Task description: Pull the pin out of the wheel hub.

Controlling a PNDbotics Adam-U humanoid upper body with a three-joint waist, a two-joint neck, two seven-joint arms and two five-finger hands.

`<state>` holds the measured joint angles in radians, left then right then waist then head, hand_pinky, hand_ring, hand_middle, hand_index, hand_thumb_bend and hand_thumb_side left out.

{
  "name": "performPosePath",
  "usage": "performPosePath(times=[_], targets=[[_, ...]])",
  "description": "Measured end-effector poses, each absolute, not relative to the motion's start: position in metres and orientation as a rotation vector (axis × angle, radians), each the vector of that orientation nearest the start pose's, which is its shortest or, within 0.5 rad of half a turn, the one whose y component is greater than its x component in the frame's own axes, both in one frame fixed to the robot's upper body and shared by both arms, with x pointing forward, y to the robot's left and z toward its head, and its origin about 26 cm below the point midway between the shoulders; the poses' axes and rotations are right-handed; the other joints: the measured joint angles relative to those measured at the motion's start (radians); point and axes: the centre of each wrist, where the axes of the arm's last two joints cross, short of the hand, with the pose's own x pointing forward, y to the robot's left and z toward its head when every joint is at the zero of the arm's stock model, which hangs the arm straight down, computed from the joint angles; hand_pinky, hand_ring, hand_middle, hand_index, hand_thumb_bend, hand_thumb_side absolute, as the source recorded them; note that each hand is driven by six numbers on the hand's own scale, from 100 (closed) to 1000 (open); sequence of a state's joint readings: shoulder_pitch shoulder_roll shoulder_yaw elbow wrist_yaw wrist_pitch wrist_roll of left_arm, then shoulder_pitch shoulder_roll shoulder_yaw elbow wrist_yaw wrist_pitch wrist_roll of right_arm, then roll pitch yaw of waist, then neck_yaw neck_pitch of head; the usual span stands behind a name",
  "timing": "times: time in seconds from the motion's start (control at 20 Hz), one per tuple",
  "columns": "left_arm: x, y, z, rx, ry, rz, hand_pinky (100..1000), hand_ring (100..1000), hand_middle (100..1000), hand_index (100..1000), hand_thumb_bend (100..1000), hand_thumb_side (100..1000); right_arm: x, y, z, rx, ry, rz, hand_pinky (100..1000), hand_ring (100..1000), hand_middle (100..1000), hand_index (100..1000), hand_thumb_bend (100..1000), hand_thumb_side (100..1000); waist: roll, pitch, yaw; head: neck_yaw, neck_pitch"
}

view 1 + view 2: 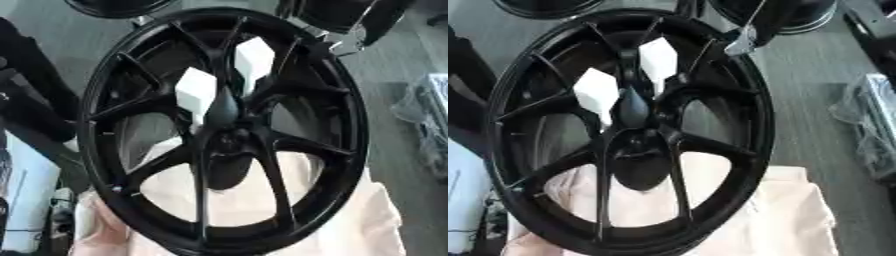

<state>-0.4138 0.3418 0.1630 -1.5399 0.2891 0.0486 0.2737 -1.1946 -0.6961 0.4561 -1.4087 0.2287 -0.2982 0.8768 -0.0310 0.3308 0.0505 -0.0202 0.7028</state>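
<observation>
Your black wheel hub stands over a pale cloth, two white blocks wedged among the upper spokes; a dark shape at its centre may be the pin; the right hand shows at the upper right rim

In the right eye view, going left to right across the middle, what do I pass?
Left rim of the black spoked wheel hub → lower white angular block → upper white angular block → clear plastic-wrapped bundle on the grey floor. The right robot hand is in view.
</observation>
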Motion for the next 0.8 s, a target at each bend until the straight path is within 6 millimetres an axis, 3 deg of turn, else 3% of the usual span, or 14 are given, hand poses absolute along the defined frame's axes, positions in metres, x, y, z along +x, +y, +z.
performPosePath(times=[0.5, 0.8], targets=[[0.367, 0.329, 0.144, 0.203, -1.898, 0.319, 640, 743, 695, 702, 354, 728, 0.415, -0.184, 0.371, 0.682, 2.007, -2.775, 865, 725, 702, 823, 442, 378, 0.002, -0.001, -0.001, 0.000, 0.009], [0.366, 0.332, 0.138, 0.204, -1.874, 0.342, 640, 743, 694, 702, 355, 727, 0.423, -0.176, 0.365, 0.742, 1.990, -2.776, 866, 746, 707, 826, 401, 346, 0.002, -0.006, -0.017, 0.010, 0.016]])
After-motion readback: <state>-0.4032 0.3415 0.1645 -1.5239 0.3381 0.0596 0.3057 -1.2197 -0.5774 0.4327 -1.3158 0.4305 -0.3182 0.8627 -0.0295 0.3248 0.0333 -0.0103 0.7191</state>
